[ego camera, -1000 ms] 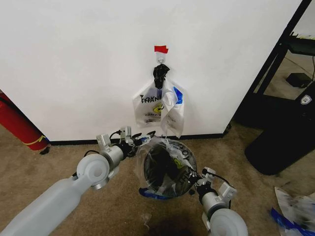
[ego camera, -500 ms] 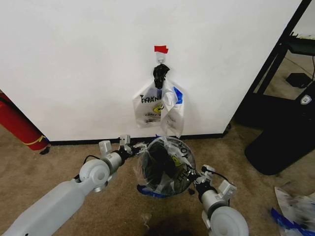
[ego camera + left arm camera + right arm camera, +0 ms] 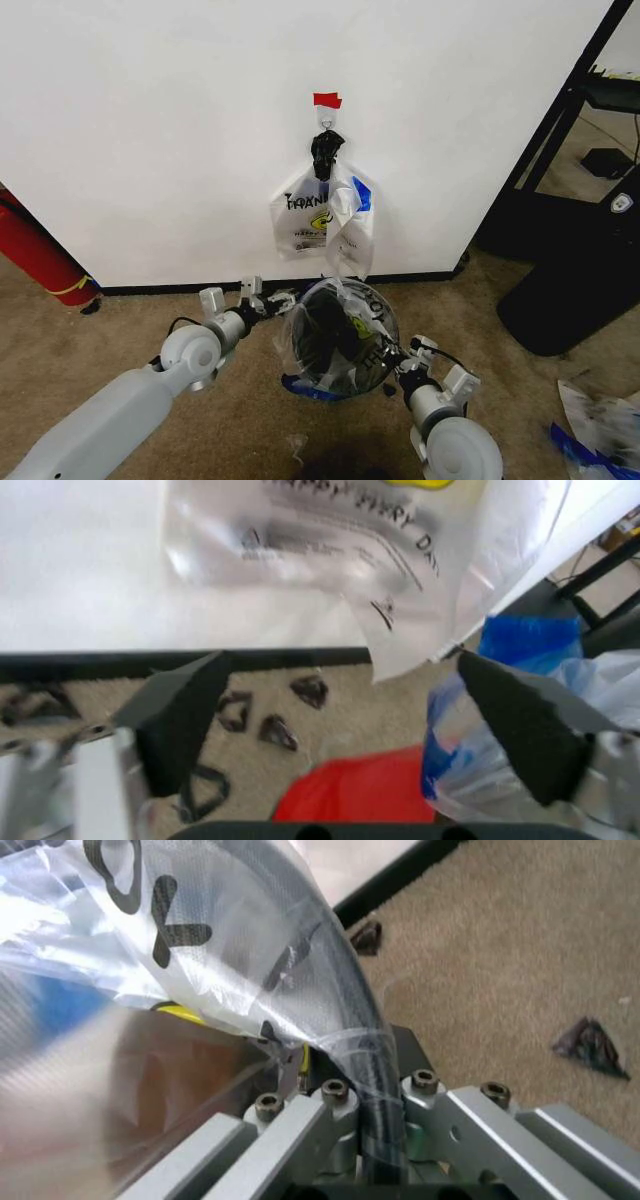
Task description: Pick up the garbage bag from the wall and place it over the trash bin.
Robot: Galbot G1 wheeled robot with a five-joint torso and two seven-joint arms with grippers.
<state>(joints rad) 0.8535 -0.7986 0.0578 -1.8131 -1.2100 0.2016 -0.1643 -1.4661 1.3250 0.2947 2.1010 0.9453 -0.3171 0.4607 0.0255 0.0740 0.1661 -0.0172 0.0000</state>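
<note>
From the head camera we see the garbage bag point(image 3: 338, 335), clear crinkled plastic with black lettering and blue patches, draped over the trash bin point(image 3: 322, 345) below the wall point(image 3: 150, 130). In our left wrist view, the left gripper point(image 3: 345, 727) is spread, empty. In our right wrist view, the right gripper point(image 3: 350, 1114) pinches the bag against the bin's rim.

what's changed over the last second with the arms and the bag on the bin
The left gripper has moved a little lower beside the trash bin, fingers open. The right gripper stays clamped on the bag at the trash bin rim. Bin and hanging bags unmoved.
</note>
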